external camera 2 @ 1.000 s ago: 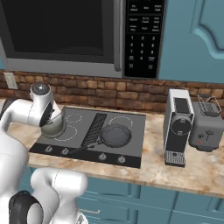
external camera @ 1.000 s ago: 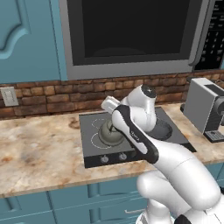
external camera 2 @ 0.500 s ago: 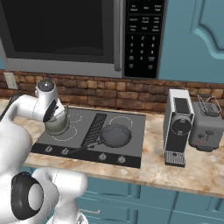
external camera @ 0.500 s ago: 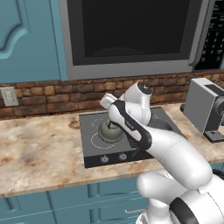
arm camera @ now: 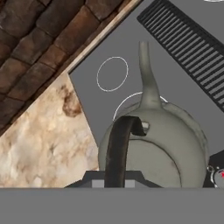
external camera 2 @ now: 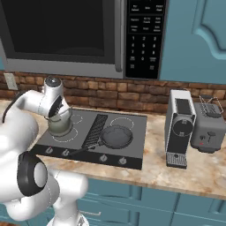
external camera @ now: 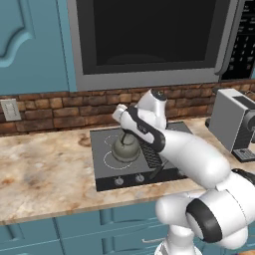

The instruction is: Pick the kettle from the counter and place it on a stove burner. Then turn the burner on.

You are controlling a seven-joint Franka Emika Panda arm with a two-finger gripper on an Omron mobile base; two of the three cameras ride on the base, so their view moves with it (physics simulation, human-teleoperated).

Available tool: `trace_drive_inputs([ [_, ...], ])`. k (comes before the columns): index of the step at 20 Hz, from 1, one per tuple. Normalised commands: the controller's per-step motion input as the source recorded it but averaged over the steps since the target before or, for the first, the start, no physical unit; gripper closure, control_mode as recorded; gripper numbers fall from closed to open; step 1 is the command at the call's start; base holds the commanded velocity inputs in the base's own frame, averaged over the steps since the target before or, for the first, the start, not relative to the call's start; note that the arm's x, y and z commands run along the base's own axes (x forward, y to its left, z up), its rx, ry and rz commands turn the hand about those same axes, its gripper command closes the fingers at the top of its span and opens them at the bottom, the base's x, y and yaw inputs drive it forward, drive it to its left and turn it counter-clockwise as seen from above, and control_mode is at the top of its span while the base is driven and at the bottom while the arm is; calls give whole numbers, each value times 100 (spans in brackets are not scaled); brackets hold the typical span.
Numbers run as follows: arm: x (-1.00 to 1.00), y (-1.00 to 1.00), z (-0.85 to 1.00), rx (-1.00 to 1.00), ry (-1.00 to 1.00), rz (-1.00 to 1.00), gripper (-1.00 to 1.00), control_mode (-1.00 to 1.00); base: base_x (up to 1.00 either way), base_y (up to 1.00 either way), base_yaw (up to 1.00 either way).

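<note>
From the left, the squat grey-green metal kettle (external camera: 125, 148) is held just above the large solid white burner ring (external camera: 110, 160); the black two-finger gripper (external camera: 127, 135) is clamped on its handle. The right base view adds a dark round frying pan (external camera 2: 117, 136); the hand view shows the spout.

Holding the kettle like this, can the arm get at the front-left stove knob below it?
Probably not yet: the gripper is shut on the squat grey-green metal kettle, so it must release first. The small round knob itself looks unobstructed.

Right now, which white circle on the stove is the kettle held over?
The kettle is held just above the big solid ring at the cooktop's front left. The small ring behind it is bare, and the frying pan covers another further right.
</note>
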Motion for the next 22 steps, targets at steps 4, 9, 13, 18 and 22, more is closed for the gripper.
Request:
trace_drive_inputs([
  [4, 19, 0, -29, 1, 6, 0, 100, -100, 0, 0, 0],
  [9, 11, 0, -39, 5, 3, 0, 100, -100, 0, 0, 0],
  [13, 7, 0, -30, 9, 0, 0, 100, -100, 0, 0, 0],
  [18, 16, 5, -13, 9, 0, 0, 100, -100, 0, 0, 0],
  [22, 23, 14, -6, 1, 0, -1, 100, -100, 0, 0, 0],
])
